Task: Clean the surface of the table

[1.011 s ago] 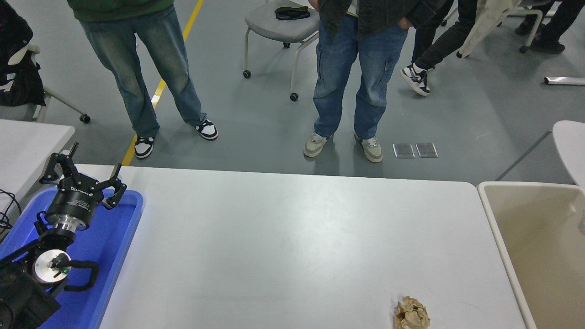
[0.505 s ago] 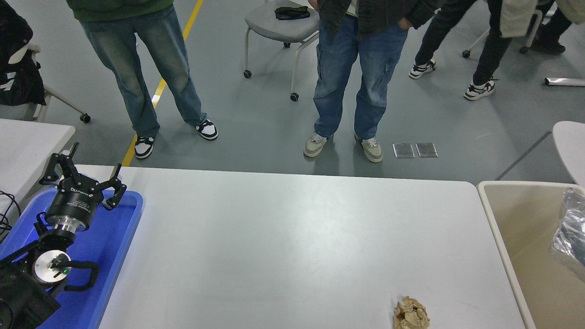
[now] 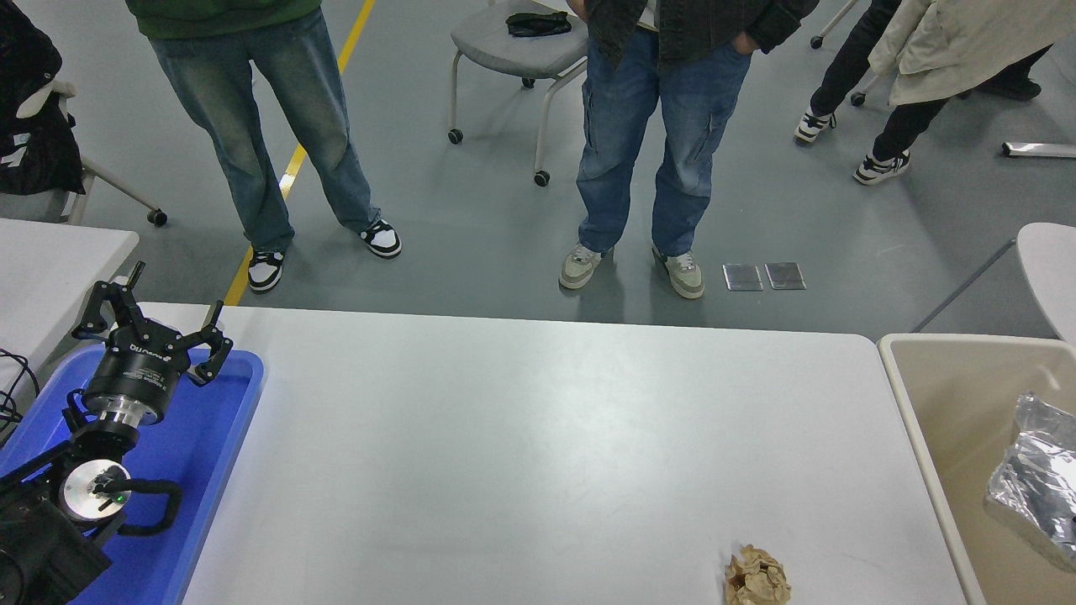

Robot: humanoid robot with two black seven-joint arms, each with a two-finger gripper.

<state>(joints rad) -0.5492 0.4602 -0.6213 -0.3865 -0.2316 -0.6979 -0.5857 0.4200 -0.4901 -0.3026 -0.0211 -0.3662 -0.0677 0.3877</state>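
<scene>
Brown crumpled paper (image 3: 757, 576) lies nearest, at the front edge of the table surface (image 3: 538, 437), towards its right side and apart from everything else; it sits exactly where it sat a second ago, untouched, and it is the only loose litter I can see on the white top. At the lower left the left gripper (image 3: 145, 329) hangs parked over the blue tray (image 3: 220, 437), fingers spread wide and holding nothing, and it has not shifted; the right gripper is out of view, its jaws still closed on a wrapper. To the right, just beside the table's edge, stands the beige bin (image 3: 925, 420); a silvery crinkled wrapper (image 3: 1036, 479) now hangs inside it near the picture's right edge, where a second ago the bin showed only bare wall and half a second ago the wrapper was higher up, so my closed right gripper is still lowering it in. I judge that one piece of rubbish is still being put in the bin and the paper ball is what will remain; the move after that would call for the right arm to come back over the table's near right corner. Beyond the far edge, two people in jeans (image 3: 664, 126) stand on the grey floor, a grey chair (image 3: 517, 42) between them.
</scene>
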